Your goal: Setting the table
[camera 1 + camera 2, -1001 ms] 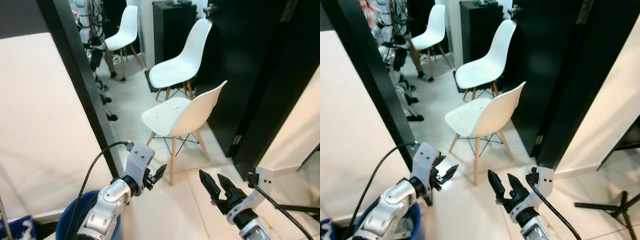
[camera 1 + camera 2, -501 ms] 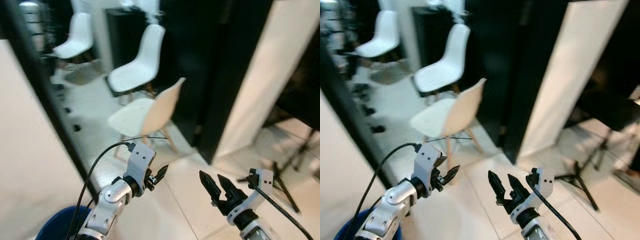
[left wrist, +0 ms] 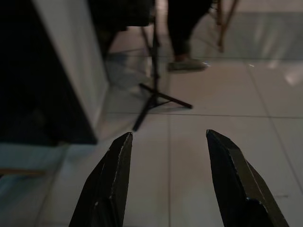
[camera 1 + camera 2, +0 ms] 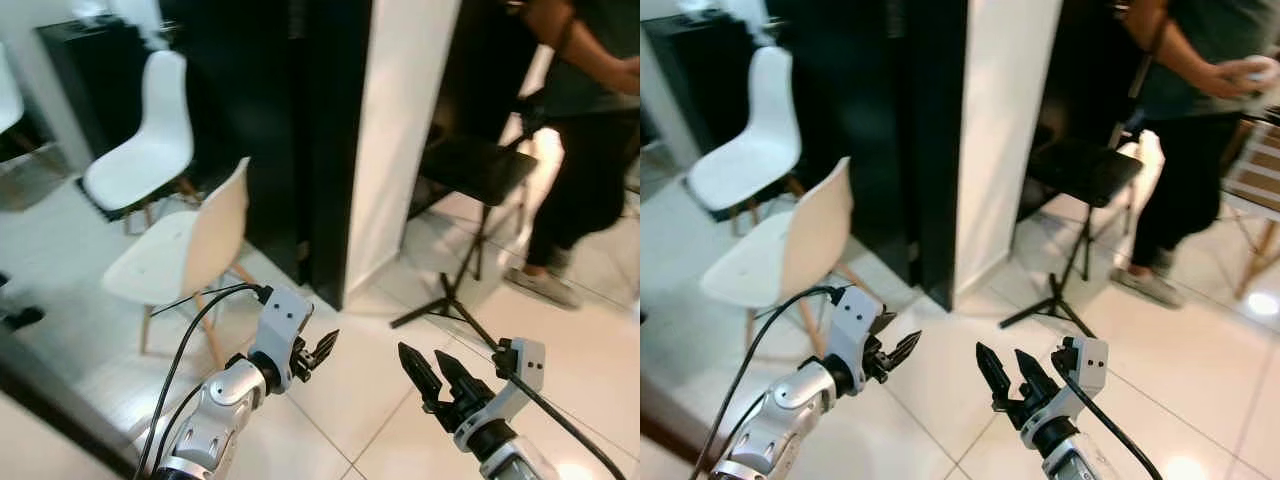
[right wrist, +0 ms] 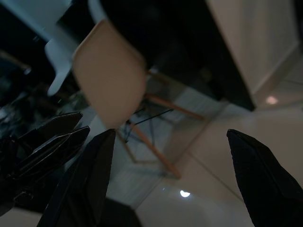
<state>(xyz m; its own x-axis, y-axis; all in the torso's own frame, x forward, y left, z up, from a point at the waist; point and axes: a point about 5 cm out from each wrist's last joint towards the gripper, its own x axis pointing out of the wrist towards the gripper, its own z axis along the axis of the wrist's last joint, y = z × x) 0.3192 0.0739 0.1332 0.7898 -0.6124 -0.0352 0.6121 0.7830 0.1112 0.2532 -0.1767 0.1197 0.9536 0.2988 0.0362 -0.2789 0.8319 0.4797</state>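
White tiled floor [image 4: 380, 370]: left gripper [image 4: 318, 350] and right gripper [image 4: 428, 376] held low, fingers apart, empty; white chair [image 4: 170, 260] beyond the left, person [image 4: 585, 130] beyond the right.

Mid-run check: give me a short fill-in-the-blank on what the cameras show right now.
1. Both the left gripper and the right gripper hold ____.
2. The nearest chair has ____ legs.
3. The black stand rests on a ____ floor.
4. Beside the stand is a ____.

Missing words: nothing; wooden; tiled; person
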